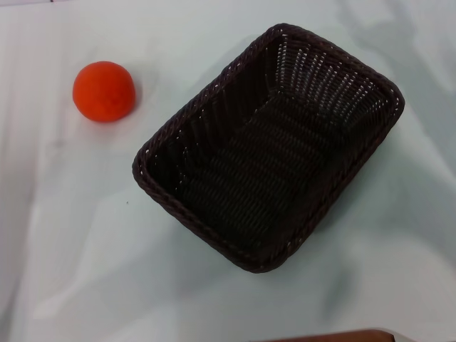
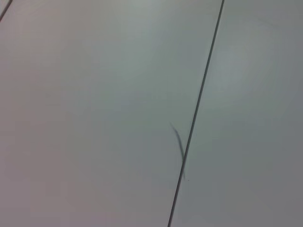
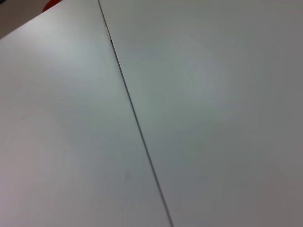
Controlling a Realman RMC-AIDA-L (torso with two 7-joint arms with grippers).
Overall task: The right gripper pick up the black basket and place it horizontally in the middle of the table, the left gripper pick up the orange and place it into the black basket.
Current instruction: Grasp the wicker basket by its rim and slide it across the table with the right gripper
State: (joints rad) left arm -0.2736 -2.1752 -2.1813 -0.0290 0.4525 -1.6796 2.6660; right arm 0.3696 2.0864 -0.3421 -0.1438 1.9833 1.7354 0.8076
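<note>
The black basket (image 1: 267,146) is a large dark woven wicker basket. It lies on the pale table (image 1: 64,235) right of centre, turned diagonally, and it is empty. The orange (image 1: 104,90) is a small round orange-red fruit on the table at the far left, apart from the basket. Neither gripper shows in the head view. Both wrist views show only a pale flat surface crossed by a thin dark seam (image 2: 196,111) (image 3: 135,113), with no fingers in sight.
A brown edge (image 1: 335,336) shows at the bottom of the head view, near the table's front. A small orange-red patch (image 3: 51,4) sits at a corner of the right wrist view.
</note>
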